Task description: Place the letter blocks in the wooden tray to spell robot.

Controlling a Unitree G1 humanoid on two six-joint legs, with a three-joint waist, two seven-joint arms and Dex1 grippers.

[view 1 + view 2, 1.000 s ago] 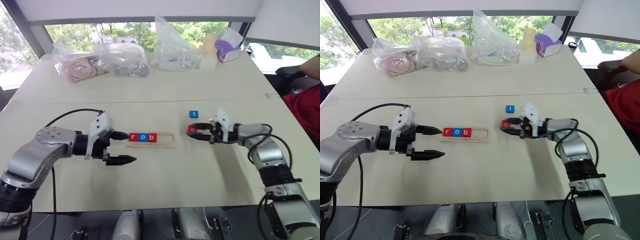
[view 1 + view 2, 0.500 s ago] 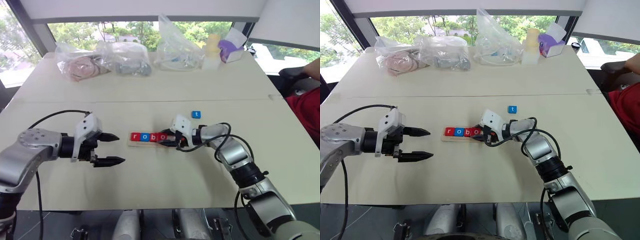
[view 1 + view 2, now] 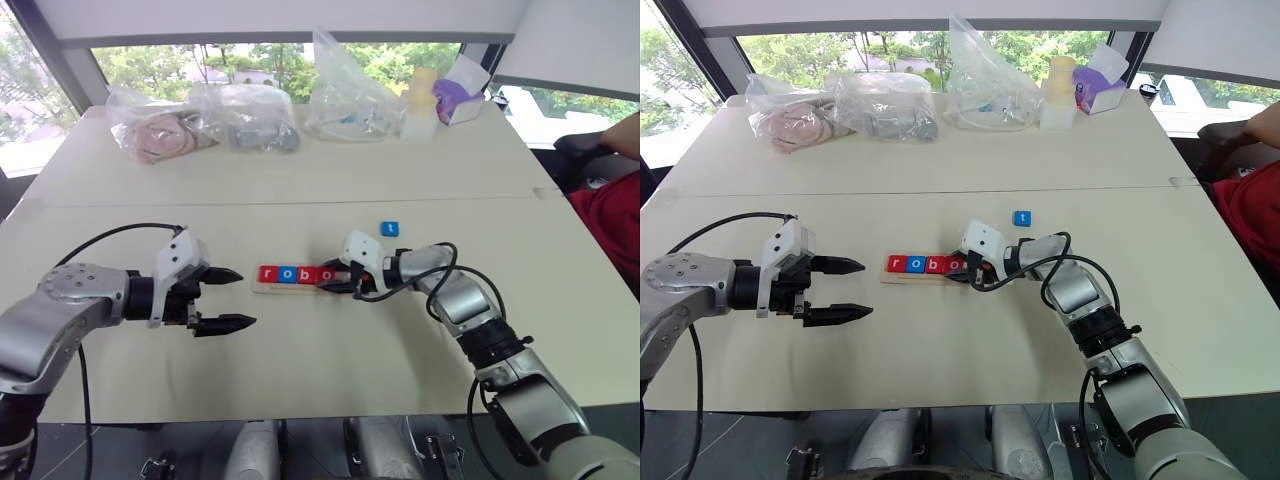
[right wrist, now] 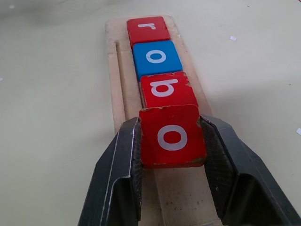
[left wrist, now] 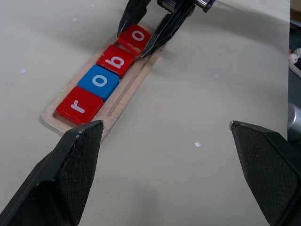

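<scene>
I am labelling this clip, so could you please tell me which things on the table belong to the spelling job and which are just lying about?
Part of the job:
- wooden tray
- red r, blue o and red b in the tray
- red o, held over the tray by the right gripper
- blue t, loose on the table

Lying about:
- plastic bags
- purple box
- pale bottle

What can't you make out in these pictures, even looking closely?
- Tray end: in the right wrist view, the red o block and the fingers cover the near end of the wooden tray.
- Bags: in the head views, crumpled plastic blurs what the clear bags hold.
- Person: cut off by the picture's right edge.
</scene>
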